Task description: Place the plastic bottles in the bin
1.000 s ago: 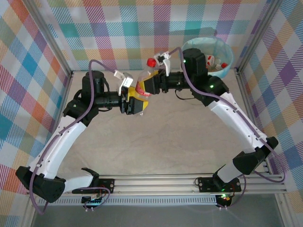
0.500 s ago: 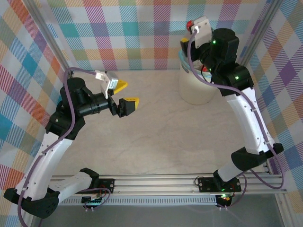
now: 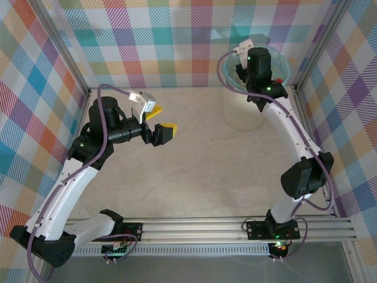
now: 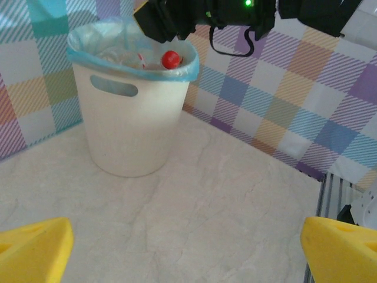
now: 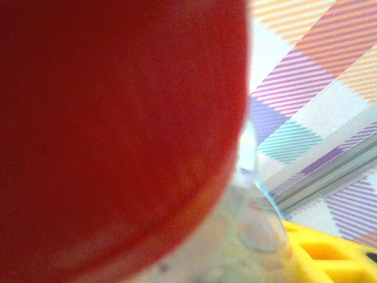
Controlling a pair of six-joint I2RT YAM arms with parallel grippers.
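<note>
Right wrist: right fingers (image 5: 321, 250) grip red-capped bottle (image 5: 118, 135) over bin (image 4: 126, 127); we advise centring before release; left fingers (image 4: 35, 247) wide.

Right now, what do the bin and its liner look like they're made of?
The bin looks like matte white moulded plastic: smooth wall, cut-out handle slot. Its liner looks like thin light blue plastic film, crinkled and folded over the rim.

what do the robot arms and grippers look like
Both the left arm and the right arm have white shell links joined by black joint housings, with a purple cable looping along each. Green lights glow on the right arm. The left gripper has yellow wedge-shaped fingers on a black body and a small white camera mount. The right wrist view shows a yellow finger too.
</note>
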